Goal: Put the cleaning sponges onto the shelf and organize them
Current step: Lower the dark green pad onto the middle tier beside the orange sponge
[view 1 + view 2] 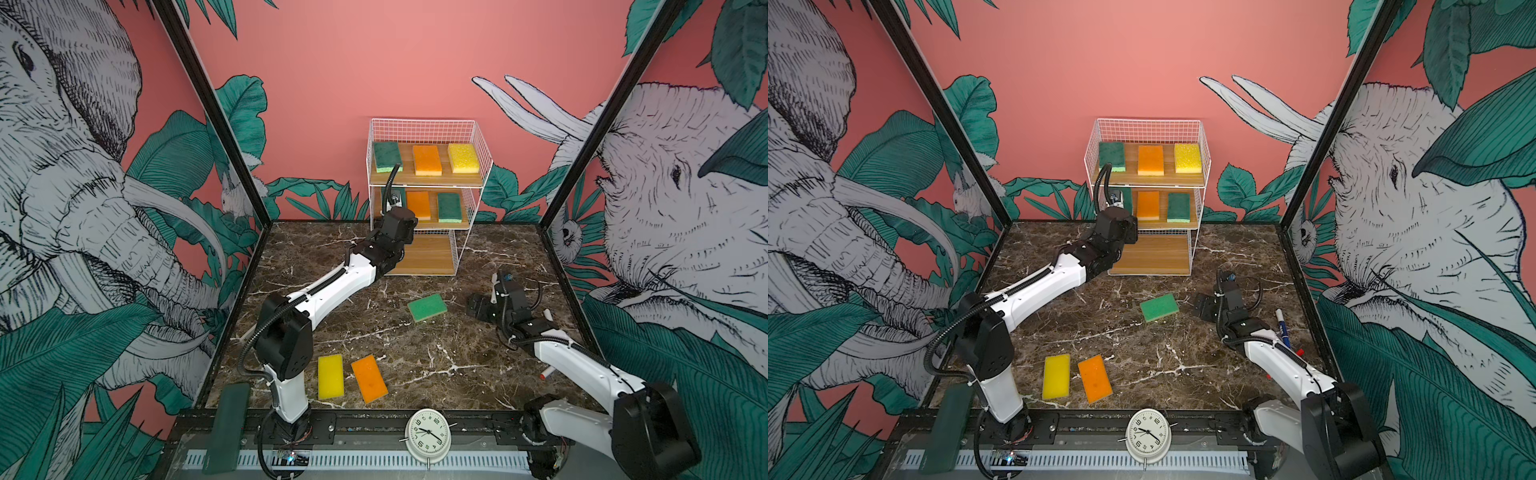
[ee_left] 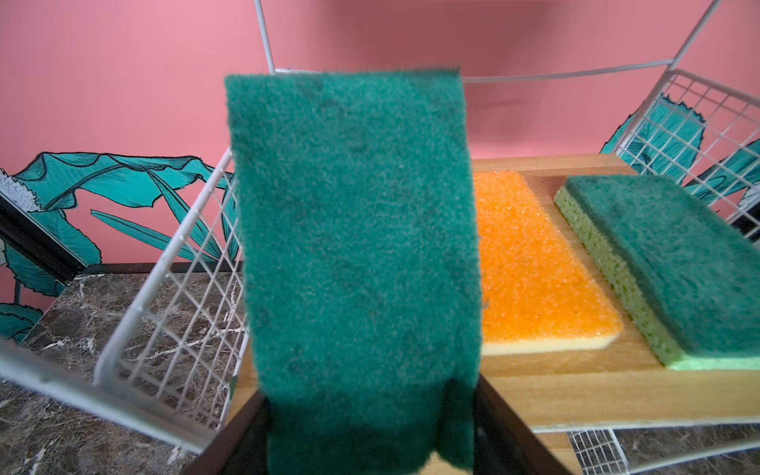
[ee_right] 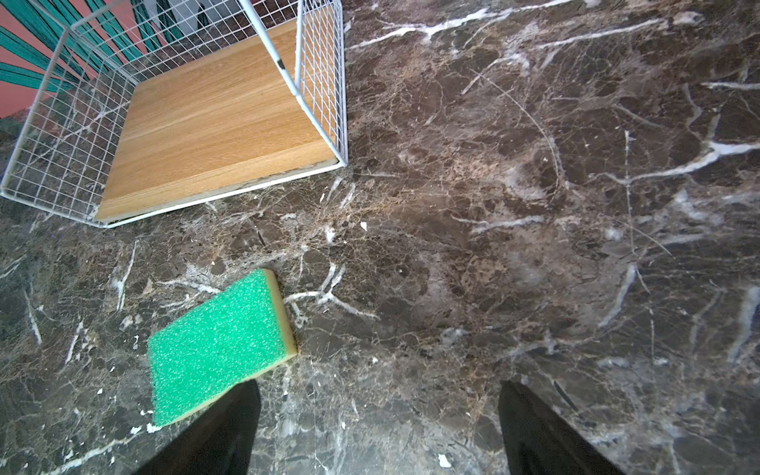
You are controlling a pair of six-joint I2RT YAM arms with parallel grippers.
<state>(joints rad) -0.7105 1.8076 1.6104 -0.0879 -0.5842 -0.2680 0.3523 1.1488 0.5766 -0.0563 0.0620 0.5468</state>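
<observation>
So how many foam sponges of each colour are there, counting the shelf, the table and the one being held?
Green rectangular foam sponges: 4
Orange rectangular foam sponges: 3
Yellow rectangular foam sponges: 2
Total: 9

The green sponge [image 2: 353, 230] held in the left pincer [image 2: 370, 436] shows a rough, fuzzy, matt scouring face. Beside that pincer, an orange sponge [image 2: 530, 263] looks coarse and porous on the smooth wood-grain board of the shelf [image 2: 575, 390], which is framed in thin white wire. Below the right pincer [image 3: 382, 427], the tabletop [image 3: 534, 205] looks like dark, veined, faintly shiny marble.
</observation>
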